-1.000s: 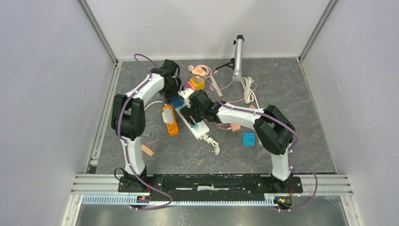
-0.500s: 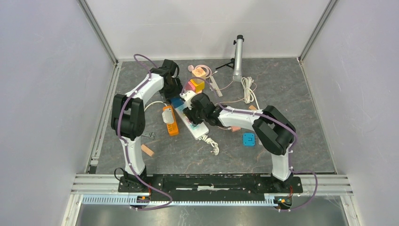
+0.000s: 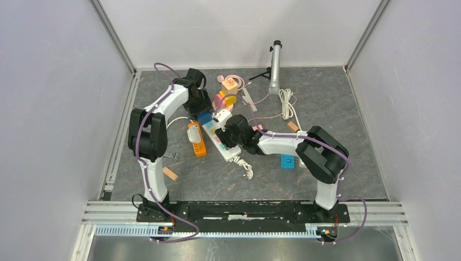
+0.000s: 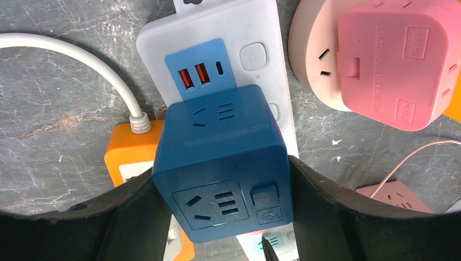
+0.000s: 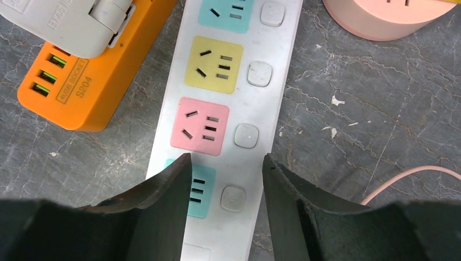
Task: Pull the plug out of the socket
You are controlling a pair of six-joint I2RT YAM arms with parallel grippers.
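Note:
The plug is a blue cube adapter [image 4: 223, 163] standing in the far end of a white power strip [image 5: 244, 103], the socket, just below its blue USB panel. My left gripper [image 4: 222, 174] is shut on it, one black finger pressed flat on each side. From above, the blue cube [image 3: 204, 117] sits under the left wrist at the strip's [image 3: 223, 142] upper end. My right gripper [image 5: 225, 163] hovers over the strip's near end, above the teal outlet, jaws partly apart with nothing between them. Its fingers [image 5: 168, 196] stand narrower than the strip.
An orange power strip [image 3: 197, 139] with a white adapter lies just left of the white one. A pink round socket with a pink adapter [image 4: 380, 60] sits right of the blue cube. A blue square socket [image 3: 287, 161], coiled white cord [image 3: 286, 103] and grey tube on a tripod [image 3: 275, 65] lie further right.
My right gripper has stayed over the same spot on the white strip and narrowed its jaws. The left gripper has closed in on the blue cube and stayed in place.

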